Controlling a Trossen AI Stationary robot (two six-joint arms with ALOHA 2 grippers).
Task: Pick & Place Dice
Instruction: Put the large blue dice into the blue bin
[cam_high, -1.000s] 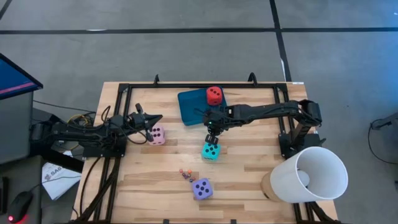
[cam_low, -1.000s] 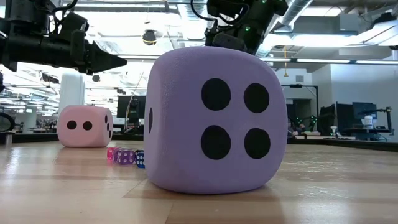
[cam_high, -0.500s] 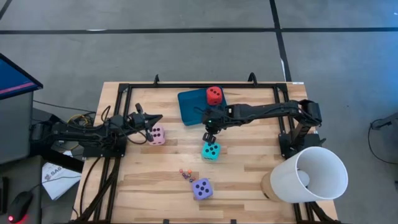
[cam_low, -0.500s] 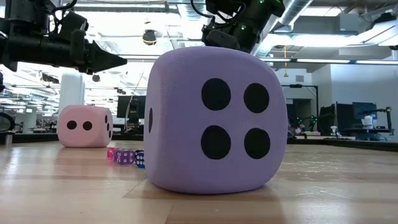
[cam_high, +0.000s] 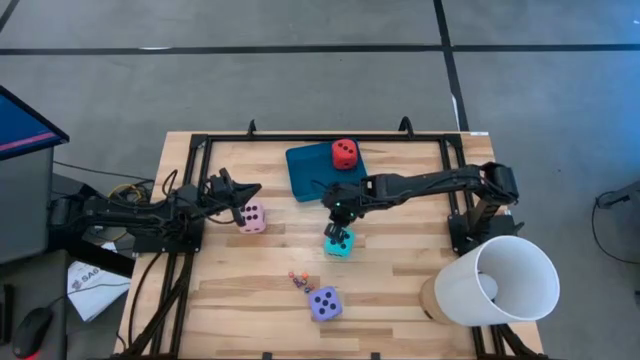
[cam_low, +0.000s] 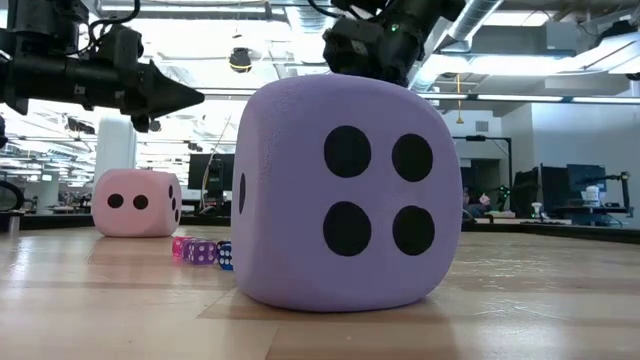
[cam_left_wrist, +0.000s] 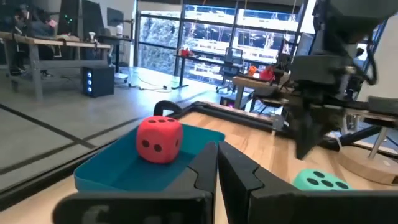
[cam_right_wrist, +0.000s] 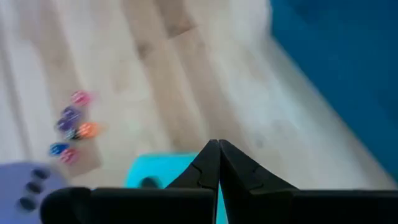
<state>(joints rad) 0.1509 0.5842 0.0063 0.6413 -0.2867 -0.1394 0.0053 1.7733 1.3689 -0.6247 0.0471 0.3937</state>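
Right gripper (cam_high: 337, 232) lower, nearer turquoise die (cam_high: 338, 243)

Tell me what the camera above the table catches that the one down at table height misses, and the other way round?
Only the overhead view shows the red die sitting on the teal tray, the turquoise die under the right arm's fingers, and a big white cup.

Only the table-level view shows the room behind, with ceiling lights and desks.

Both show the purple die, the pink die, the cluster of tiny dice and the left arm's closed fingers near the pink die.
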